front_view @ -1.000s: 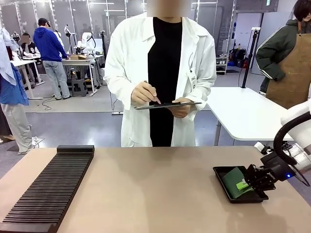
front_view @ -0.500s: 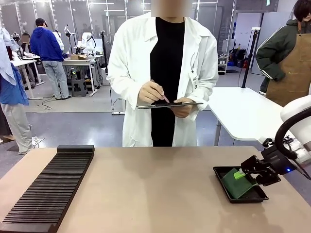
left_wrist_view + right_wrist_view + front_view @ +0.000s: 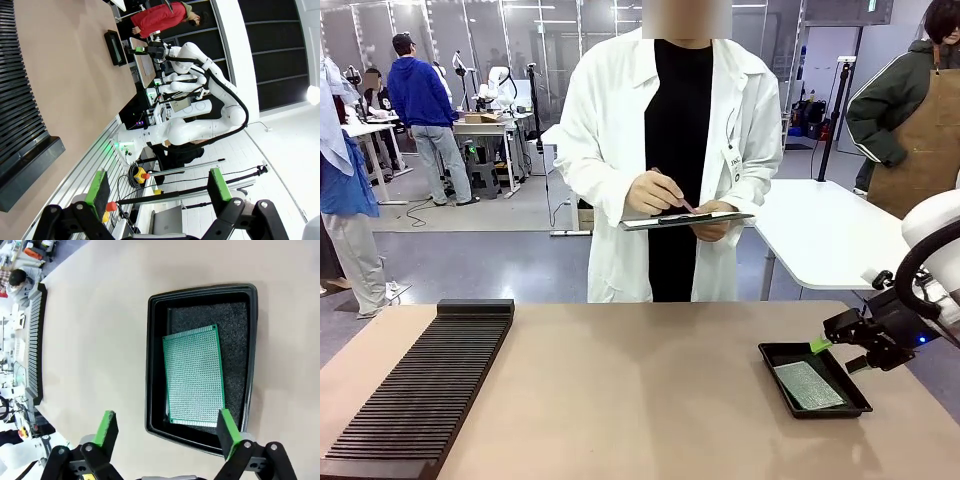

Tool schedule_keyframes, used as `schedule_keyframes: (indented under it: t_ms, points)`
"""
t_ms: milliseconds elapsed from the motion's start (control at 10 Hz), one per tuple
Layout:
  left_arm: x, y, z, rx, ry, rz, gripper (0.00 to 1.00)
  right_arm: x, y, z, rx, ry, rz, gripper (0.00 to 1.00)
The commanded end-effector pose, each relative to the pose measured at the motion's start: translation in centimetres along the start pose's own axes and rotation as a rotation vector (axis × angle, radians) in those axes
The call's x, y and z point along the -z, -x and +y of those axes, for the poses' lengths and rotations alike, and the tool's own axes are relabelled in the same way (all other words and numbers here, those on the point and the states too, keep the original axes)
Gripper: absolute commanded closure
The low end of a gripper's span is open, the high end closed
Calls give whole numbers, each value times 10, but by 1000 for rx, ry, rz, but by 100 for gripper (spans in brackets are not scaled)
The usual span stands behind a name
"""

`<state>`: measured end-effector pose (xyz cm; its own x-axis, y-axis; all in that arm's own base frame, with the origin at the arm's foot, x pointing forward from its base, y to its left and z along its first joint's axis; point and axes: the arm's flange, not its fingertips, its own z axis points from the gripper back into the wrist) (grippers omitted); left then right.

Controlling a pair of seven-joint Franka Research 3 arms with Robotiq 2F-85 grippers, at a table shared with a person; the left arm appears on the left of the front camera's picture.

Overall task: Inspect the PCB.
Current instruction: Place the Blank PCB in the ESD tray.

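The PCB [image 3: 808, 384] [image 3: 194, 377], green with a finely dotted face, lies flat inside the black tray [image 3: 774, 354] [image 3: 155, 365] at the table's right side. My right gripper [image 3: 838, 345] [image 3: 167, 431] hovers open just above the tray's right edge, nothing between its green pads. In the left wrist view my left gripper [image 3: 157, 187] is open and empty, off beyond the table's edge, with the tray [image 3: 108, 40] far off. Across the table a person in a white coat holds a clipboard [image 3: 686, 219] and a pen.
A long black ribbed rack [image 3: 425, 390] [image 3: 20, 105] lies along the table's left side. The bare tan tabletop [image 3: 630, 400] stretches between rack and tray. A white table [image 3: 820, 235] stands behind on the right, beside a person in a brown apron.
My right gripper has let go of the PCB and risen out of the tray to the right; the board now lies flat. The person has stepped slightly right.
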<state>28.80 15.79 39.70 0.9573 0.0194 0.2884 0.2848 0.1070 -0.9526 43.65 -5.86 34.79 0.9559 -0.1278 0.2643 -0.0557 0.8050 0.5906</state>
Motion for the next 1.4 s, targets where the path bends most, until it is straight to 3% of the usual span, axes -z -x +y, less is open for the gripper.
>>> schedule_keyframes:
  t_ms: [0,1200,1300]
  points:
    - [0,0,-4,-4,-8,4,0,5,3,6,31,9,19,0]
    - [0,0,-4,-4,-8,4,0,-1,0,-1,8,-1,-2,0]
    - [0,0,-4,-4,-8,4,0,-22,-5,15,35,-62,37,0]
